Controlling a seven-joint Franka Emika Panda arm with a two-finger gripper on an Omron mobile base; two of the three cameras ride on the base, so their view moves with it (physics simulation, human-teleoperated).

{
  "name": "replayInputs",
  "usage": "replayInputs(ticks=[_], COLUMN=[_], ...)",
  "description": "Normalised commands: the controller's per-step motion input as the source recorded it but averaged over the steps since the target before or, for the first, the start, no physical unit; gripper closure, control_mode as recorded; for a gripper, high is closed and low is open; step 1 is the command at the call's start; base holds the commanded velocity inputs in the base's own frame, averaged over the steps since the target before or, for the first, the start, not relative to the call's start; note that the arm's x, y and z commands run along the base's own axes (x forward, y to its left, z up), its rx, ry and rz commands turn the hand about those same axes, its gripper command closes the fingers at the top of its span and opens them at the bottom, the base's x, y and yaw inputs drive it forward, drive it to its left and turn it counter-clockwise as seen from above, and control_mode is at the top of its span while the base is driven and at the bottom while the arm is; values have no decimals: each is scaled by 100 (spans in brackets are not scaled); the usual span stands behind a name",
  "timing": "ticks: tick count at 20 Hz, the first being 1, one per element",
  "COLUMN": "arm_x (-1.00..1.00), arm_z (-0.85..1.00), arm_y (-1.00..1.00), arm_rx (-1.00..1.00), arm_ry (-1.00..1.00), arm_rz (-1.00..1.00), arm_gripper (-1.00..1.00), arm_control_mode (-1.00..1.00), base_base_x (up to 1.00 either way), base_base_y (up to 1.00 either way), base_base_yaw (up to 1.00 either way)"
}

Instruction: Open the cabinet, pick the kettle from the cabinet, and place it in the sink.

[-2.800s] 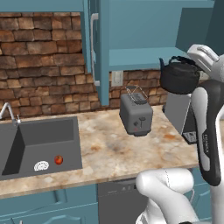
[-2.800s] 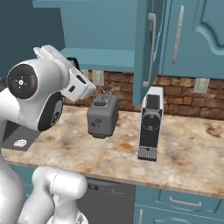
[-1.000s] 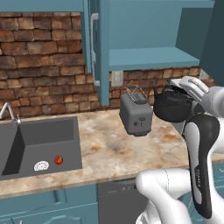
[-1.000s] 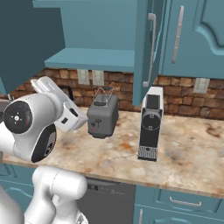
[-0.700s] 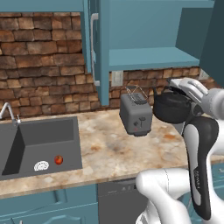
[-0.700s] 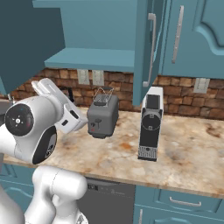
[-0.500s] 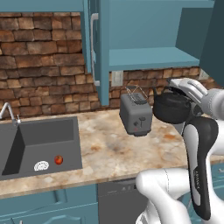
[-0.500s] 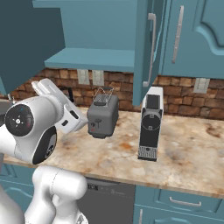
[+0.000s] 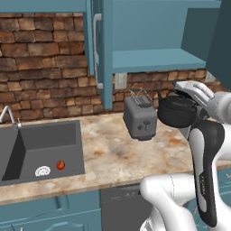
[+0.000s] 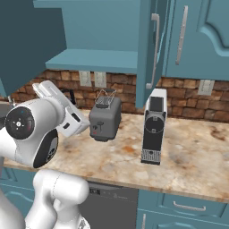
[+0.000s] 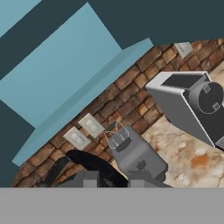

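Observation:
The black kettle (image 9: 177, 110) hangs in the air just right of the toaster, a little above the counter. My gripper (image 9: 180, 91) is shut on its arched top handle. In the hand view the kettle's dark body (image 11: 89, 162) lies right in front of my gripper (image 11: 113, 179). The teal wall cabinet (image 9: 153, 59) stands open above, its shelf bare, and its doors are swung out to both sides. The dark grey sink (image 9: 45, 140) lies at the far left of the counter, well away from the kettle.
A grey toaster (image 9: 140, 118) stands on the beige counter between the kettle and the sink. A white-and-black coffee machine (image 10: 154, 125) stands to the right of the toaster. A small red item lies in the basin. The faucet (image 9: 6, 115) is at the sink's left.
Since the earliest frames the kettle has come down from shelf height to beside the toaster's top. Over the last second it has barely moved.

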Motion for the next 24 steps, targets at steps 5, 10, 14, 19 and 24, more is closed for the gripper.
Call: replayInputs(ticks=[5,10,14,19,24], arm_x=[0,0,0,0,0], arm_z=[0,0,0,0,0], arm_y=[0,0,0,0,0], arm_rx=[0,0,0,0,0], arm_ry=[0,0,0,0,0], arm_rz=[0,0,0,0,0], arm_gripper=[100,100,100,100,100], arm_control_mode=[-100,-100,-100,-100,100], base_base_x=[0,0,0,0,0], base_base_y=[0,0,0,0,0], base_base_yaw=[0,0,0,0,0])
